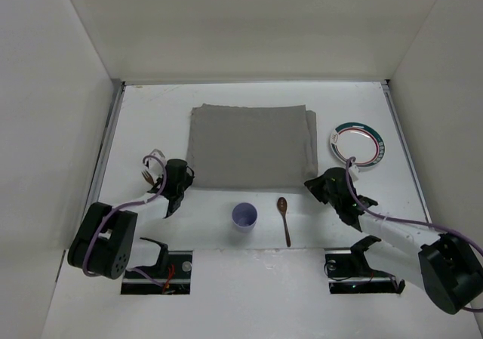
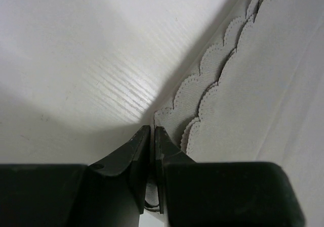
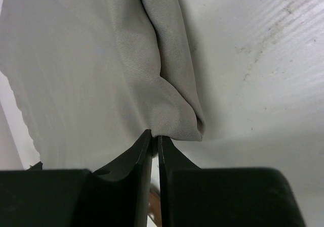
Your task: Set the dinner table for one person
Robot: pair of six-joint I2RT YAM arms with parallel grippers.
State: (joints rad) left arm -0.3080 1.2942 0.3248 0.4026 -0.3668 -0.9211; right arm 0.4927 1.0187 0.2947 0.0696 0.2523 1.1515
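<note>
A grey cloth mat [image 1: 253, 146] lies flat on the white dinner table [image 1: 151, 120], with a fold along its right edge. My left gripper [image 1: 181, 174] is at the mat's near-left corner. In the left wrist view the gripper [image 2: 152, 128] is nearly shut with the scalloped mat edge [image 2: 202, 100] between its fingers. My right gripper [image 1: 317, 184] is at the near-right corner. In the right wrist view the gripper [image 3: 154, 133] is shut on the bunched mat corner [image 3: 177, 121]. A white plate with a green rim [image 1: 357, 144] lies to the right of the mat.
A pale purple cup [image 1: 244, 216] and a brown wooden spoon [image 1: 284, 218] sit on the table in front of the mat, between the two arms. Metal rails [image 1: 108, 139] run along the table's side edges, and white walls enclose it.
</note>
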